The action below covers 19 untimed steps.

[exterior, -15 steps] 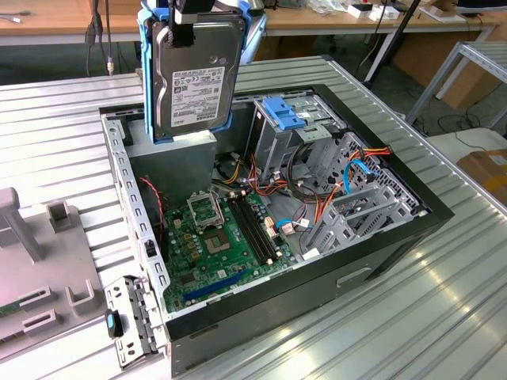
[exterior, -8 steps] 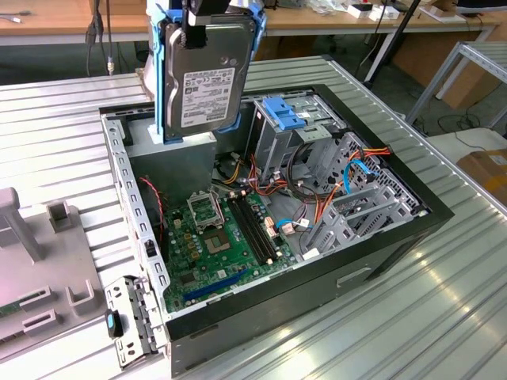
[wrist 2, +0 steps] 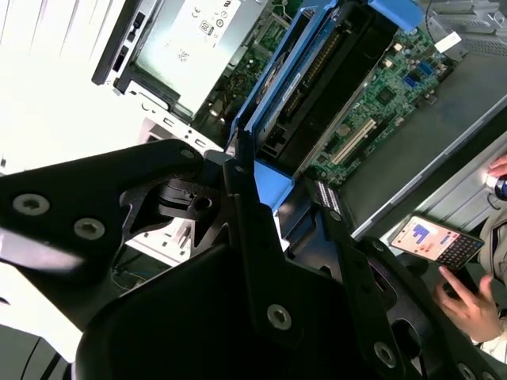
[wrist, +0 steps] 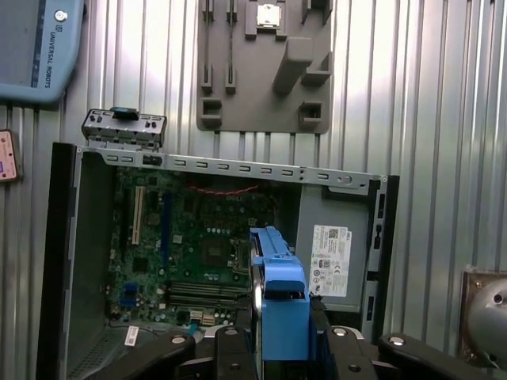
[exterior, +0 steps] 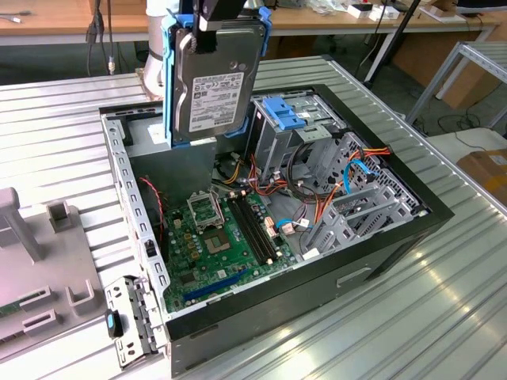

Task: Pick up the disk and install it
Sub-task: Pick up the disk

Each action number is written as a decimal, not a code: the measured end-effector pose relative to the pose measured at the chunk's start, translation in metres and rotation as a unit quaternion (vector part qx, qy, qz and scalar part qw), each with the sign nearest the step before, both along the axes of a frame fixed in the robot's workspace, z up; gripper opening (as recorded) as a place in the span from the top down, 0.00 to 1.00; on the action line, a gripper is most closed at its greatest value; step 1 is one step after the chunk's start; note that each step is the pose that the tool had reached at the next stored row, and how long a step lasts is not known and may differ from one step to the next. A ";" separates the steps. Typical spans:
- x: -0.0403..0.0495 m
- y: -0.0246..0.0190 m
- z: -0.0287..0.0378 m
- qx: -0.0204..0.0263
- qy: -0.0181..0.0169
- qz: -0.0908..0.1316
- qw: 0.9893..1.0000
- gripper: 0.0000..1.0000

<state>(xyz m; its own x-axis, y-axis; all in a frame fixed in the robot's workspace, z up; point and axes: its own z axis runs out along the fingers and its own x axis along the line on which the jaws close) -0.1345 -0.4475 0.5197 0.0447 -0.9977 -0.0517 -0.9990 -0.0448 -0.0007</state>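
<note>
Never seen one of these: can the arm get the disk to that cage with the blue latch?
Probably yes. The disk hangs in the jaws above the open case, near the cage, with nothing between them.

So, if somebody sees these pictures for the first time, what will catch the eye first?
First the disk in its blue bracket, held upright by the pincer above the open computer case in the exterior view. Next the green circuit board on the floor of the case. In the second wrist view, a hand holds a phone beside the case.
</note>
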 end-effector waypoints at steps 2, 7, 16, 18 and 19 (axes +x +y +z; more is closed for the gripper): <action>0.0008 -0.0013 0.0000 0.000 0.000 0.000 1.000 0.64; 0.0014 -0.0026 0.0000 0.000 0.000 0.000 1.000 0.64; 0.0015 -0.0039 0.0000 0.000 0.000 0.000 1.000 0.64; 0.0022 -0.0051 0.0000 0.000 0.000 0.000 1.000 0.64; 0.0031 -0.0067 0.0000 0.000 0.000 0.000 1.000 0.64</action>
